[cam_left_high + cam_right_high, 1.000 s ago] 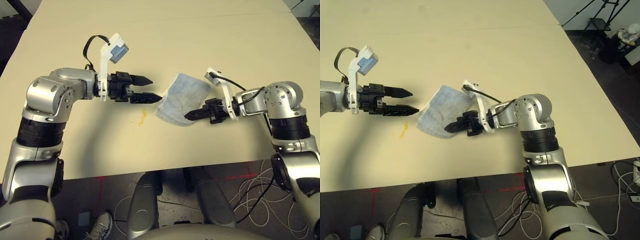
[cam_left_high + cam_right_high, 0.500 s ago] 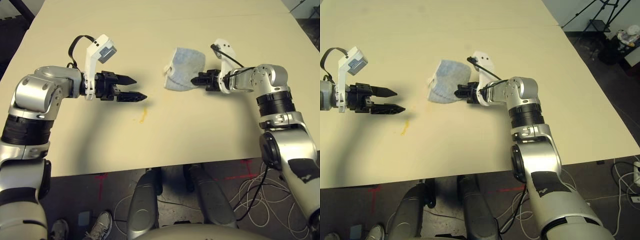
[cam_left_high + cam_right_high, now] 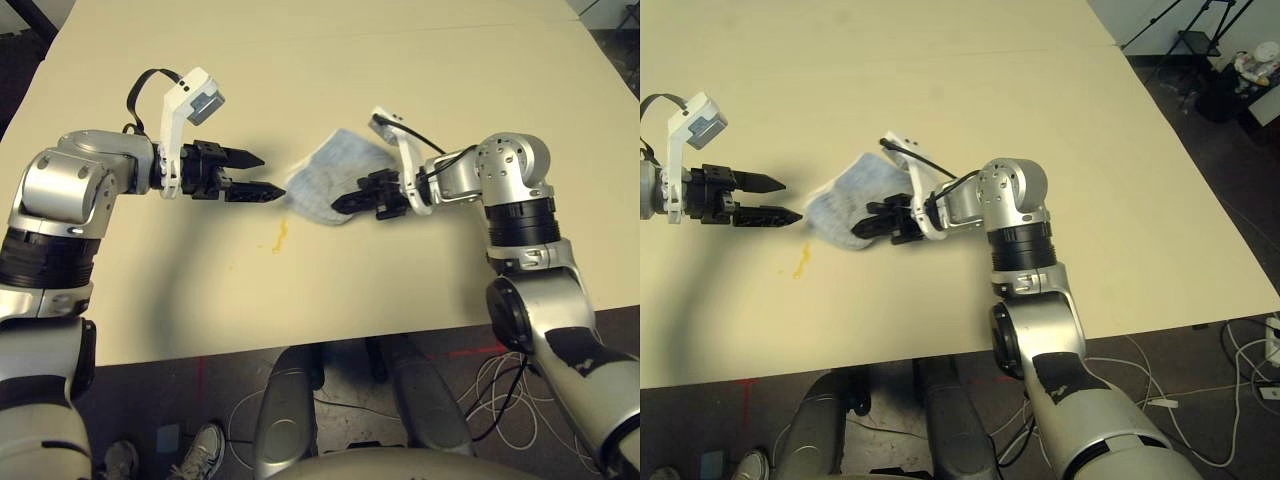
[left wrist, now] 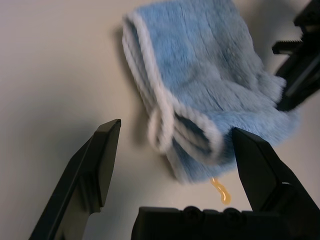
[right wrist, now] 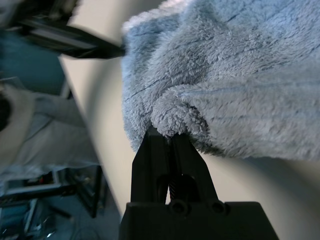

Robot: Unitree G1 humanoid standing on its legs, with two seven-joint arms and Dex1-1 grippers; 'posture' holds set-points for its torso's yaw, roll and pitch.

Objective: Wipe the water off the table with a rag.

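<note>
My right pincer grips the rag on the bench while my left pincer stands open just beside it.

The bench (image 3: 420,290) is a wide, pale beige top with a faint seam running across its far part. The rag (image 3: 328,182), a light blue-grey terry cloth with white stitched edging and a white loop, lies bunched and folded on the bench between my two arms. My right pincer (image 3: 345,205) is closed tight on a fold at the rag's near edge, the cloth bulging over its tips in the right wrist view. My left pincer (image 3: 262,175) has its two black fingers (image 4: 95,165) spread apart, holding nothing, its tips just short of the rag's looped edge. The water (image 3: 279,238) is a small yellow-orange streak on the bench, near the rag and nearer me than my left pincer.
</note>
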